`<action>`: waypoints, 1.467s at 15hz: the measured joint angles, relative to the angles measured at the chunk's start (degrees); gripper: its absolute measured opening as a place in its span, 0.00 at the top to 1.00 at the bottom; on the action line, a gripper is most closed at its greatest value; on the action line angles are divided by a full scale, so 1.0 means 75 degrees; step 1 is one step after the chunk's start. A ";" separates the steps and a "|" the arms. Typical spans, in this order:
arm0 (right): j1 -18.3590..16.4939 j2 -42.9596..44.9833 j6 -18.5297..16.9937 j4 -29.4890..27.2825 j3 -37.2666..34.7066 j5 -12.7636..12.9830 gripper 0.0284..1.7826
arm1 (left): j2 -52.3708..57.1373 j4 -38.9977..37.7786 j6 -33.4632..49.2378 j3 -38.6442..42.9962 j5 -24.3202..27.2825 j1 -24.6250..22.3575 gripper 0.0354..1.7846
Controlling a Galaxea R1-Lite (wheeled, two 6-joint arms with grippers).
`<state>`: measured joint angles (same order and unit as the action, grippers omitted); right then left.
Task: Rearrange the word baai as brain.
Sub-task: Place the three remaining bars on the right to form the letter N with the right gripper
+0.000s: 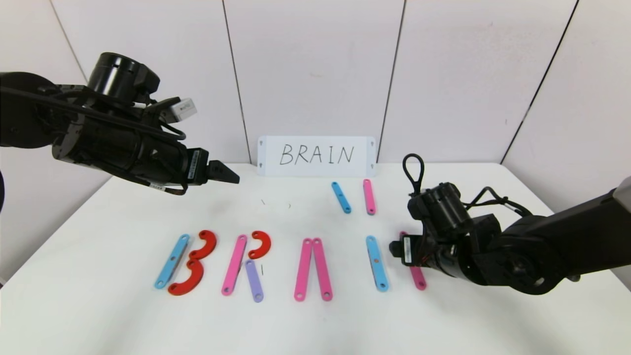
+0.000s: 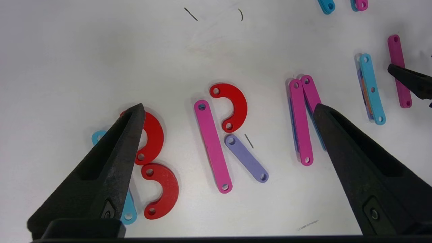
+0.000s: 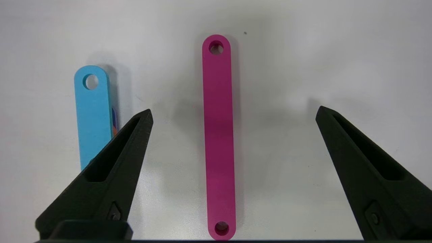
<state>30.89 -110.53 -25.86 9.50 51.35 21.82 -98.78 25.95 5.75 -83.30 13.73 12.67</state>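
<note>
Word (image 1: 276,264) pieces sit in a row across the lower middle of the head view, flat on the white surface (image 1: 98,315). Far left is a B, made of a light-blue strip (image 1: 172,261) with two red arcs (image 1: 194,264) stacked just beside it. Next comes an R: a pink strip (image 1: 234,265), a red arc (image 1: 260,244) at its top and a short purple strip (image 1: 254,280) slanting off the bottom. Center has two pink strips (image 1: 313,268) touching at the top and spreading apart lower down, like an A with no crossbar. Right of that is another light-blue strip (image 1: 377,263), and then a lone pink strip (image 1: 418,276) partly hidden under the right arm in the head view. The right pincer (image 3: 233,114) hangs right above that lone pink strip (image 3: 218,135) with its fingers (image 3: 141,125) spread wide, one on each side of it and not touching, so it's released and gripping nothing. The left pincer (image 1: 224,173) is up in the air at the upper left of the head view, well apart from the letters, and in its own wrist view its fingers (image 2: 133,121) are spread wide too, nothing held. Toward the back of the surface, above the row, there's a spare blue strip (image 1: 341,197) and a spare pink strip (image 1: 369,196) near each other, and behind them a white card (image 1: 316,156) with BRAIN handwritten on it leaning at the wall.
</note>
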 joint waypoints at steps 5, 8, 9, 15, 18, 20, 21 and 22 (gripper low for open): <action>-0.0018 0.0073 0.0956 -0.0003 0.0907 -0.0297 0.03 | 0.0044 0.0008 0.0000 0.0000 0.0007 0.0005 0.03; -0.0052 -0.0146 0.1647 -0.0003 0.1790 -0.0743 0.03 | 0.0117 0.0011 0.0000 -0.0003 0.0010 0.0002 0.03; -0.0059 -0.0268 0.1816 -0.0003 0.2133 -0.0848 0.03 | 0.0132 0.0011 0.0000 -0.0003 0.0013 0.0000 0.03; -0.0026 -0.1469 0.2576 -0.0073 0.4016 -0.1404 0.03 | 0.0224 0.0005 0.0000 -0.0003 0.0013 0.0000 0.03; 0.0015 -0.2120 0.2779 -0.0109 0.4719 -0.1477 0.03 | 0.0224 0.0011 0.0000 -0.0010 0.0013 0.0000 0.03; 0.0020 -0.2513 0.2856 -0.0135 0.5105 -0.1517 0.03 | 0.0224 0.0011 -0.0003 -0.0007 0.0013 0.0000 0.03; 0.0023 -0.2675 0.2861 -0.0138 0.5252 -0.1572 0.03 | 0.0223 0.0011 0.0000 -0.0003 0.0013 0.0000 0.03; 0.0029 -0.2822 0.2861 -0.0143 0.5362 -0.1635 0.03 | 0.0223 0.0011 -0.0003 0.0000 0.0013 0.0000 0.03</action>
<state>31.11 -131.69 -4.40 8.42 91.56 9.56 -97.11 26.04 5.73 -83.30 13.82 12.67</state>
